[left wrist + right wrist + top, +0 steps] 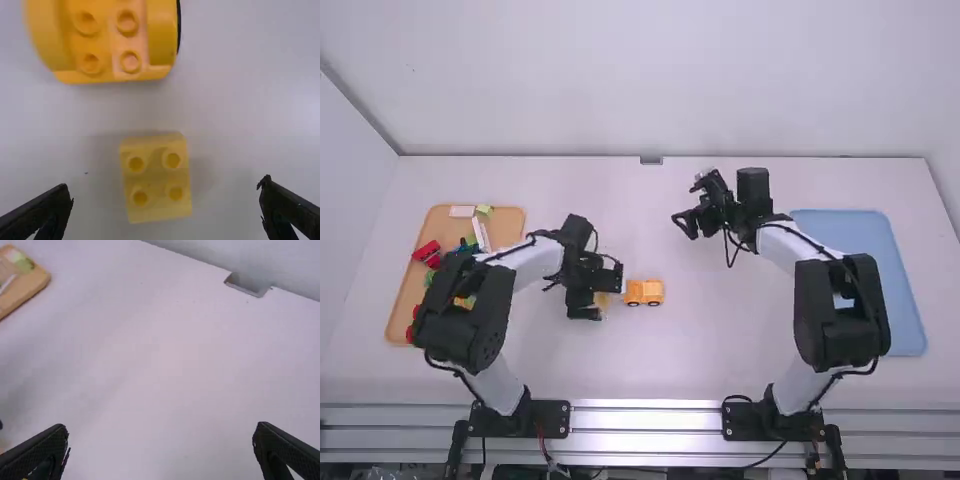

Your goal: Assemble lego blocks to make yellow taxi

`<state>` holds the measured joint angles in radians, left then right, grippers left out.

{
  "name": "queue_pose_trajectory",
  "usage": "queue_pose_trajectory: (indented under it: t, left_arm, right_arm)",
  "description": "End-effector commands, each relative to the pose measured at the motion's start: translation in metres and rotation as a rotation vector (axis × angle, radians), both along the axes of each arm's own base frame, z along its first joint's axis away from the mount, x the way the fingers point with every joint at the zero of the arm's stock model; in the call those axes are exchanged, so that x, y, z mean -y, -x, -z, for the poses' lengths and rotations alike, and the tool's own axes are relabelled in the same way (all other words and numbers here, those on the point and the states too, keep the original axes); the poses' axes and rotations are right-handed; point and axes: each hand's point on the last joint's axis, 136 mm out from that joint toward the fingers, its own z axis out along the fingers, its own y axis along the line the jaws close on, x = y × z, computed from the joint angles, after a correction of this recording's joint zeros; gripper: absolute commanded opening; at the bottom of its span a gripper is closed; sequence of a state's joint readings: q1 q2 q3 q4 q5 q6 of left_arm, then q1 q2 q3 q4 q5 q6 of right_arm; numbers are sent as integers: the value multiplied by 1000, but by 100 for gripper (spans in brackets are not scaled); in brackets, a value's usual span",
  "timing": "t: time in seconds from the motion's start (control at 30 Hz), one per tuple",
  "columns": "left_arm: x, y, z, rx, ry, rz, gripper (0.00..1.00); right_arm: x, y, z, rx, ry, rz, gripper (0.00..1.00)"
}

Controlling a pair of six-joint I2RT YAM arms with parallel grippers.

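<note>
Several blocks (427,250) lie in the tan tray (439,225), partly hidden.

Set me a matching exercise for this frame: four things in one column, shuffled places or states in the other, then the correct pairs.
1. Small yellow block
2. Wheeled piece
3. Blue tray
4. Right hand

A. At the right side of the table
B. Open, with nothing between its fingers
C. Between the spread fingers of the left hand, touched by neither
D. Orange-yellow, beside the left hand, toward the middle of the high view

Pairs: 1-C, 2-D, 3-A, 4-B
</note>
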<state>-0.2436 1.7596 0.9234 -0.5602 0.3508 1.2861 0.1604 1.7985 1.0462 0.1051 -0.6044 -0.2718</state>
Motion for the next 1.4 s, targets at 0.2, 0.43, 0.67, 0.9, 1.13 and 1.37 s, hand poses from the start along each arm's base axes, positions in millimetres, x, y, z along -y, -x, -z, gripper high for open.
queue_pose_trajectory:
  t: [0.2, 0.43, 0.67, 0.9, 1.13, 1.37]
  left_arm:
    - [-6, -21, -48, 151, 687, -82, 99]
    - [-12, -5, -30, 147, 729, -162, 99]
    - [-7, -17, -9, 112, 829, -217, 99]
    - [-2, -9, 7, 84, 833, -116, 68]
    - [-2, -5, 17, 137, 822, -70, 57]
    - [1, -6, 22, 155, 824, -101, 44]
  right_arm:
    - [-13, 20, -72, 229, -9, -191, 99]
    - [-14, 27, -57, 158, -11, -200, 99]
    - [-23, 38, -66, 186, -65, -287, 99]
    - [-23, 41, -62, 160, -66, -287, 98]
    - [-23, 41, -63, 164, -65, -287, 99]
    - [-23, 41, -62, 159, -66, -287, 99]
